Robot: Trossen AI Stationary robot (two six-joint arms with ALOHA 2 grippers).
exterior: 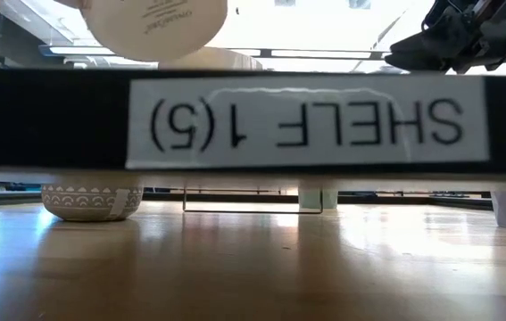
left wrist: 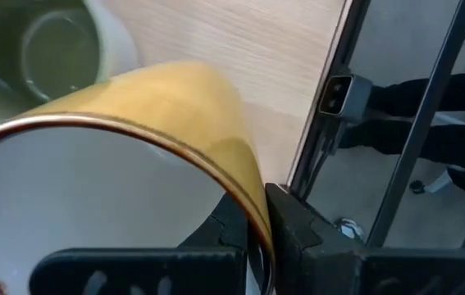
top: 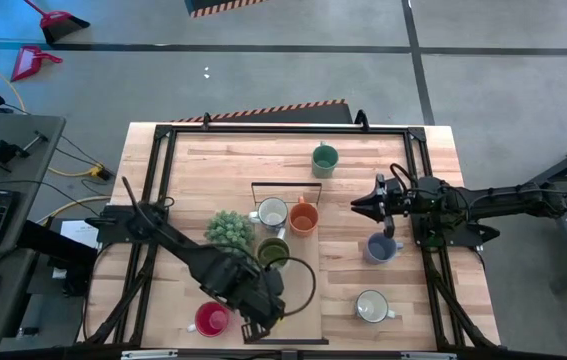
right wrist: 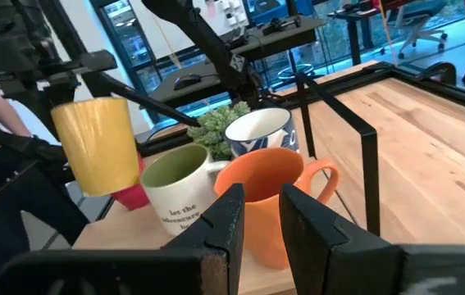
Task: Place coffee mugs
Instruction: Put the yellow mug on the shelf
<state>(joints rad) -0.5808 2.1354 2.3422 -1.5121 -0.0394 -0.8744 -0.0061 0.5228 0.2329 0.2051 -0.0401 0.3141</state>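
We see the left gripper (left wrist: 257,221) clamped on the rim of a yellow mug (left wrist: 134,164), one finger inside and one outside the wall, holding it clear of the table near the front edge; in the right wrist view the same yellow mug (right wrist: 97,143) hangs in the air beside the red mug (right wrist: 134,195). The right gripper (top: 363,204) hovers over the right half of the table, its fingers (right wrist: 224,225) set a little apart with nothing between them, pointing toward the orange mug (top: 304,217). In the high view, three mugs are grouped at the wire rack (top: 286,186) in the middle: the white mug (top: 272,213), the orange mug and the olive-rimmed mug (top: 272,251), next to the potted plant (top: 229,229). The other mugs lie scattered: the teal mug (top: 324,158) near the far edge, the blue-grey mug (top: 380,247) below the right gripper, a cream mug (top: 371,306) toward the front right, and the red mug (top: 211,319) at the front left. In the low view, the plant's patterned pot (exterior: 92,201) stands on the table behind the shelf label (exterior: 306,120). We judge the task partly done: a few mugs are grouped, one is in transit, and at least four remain to be placed.
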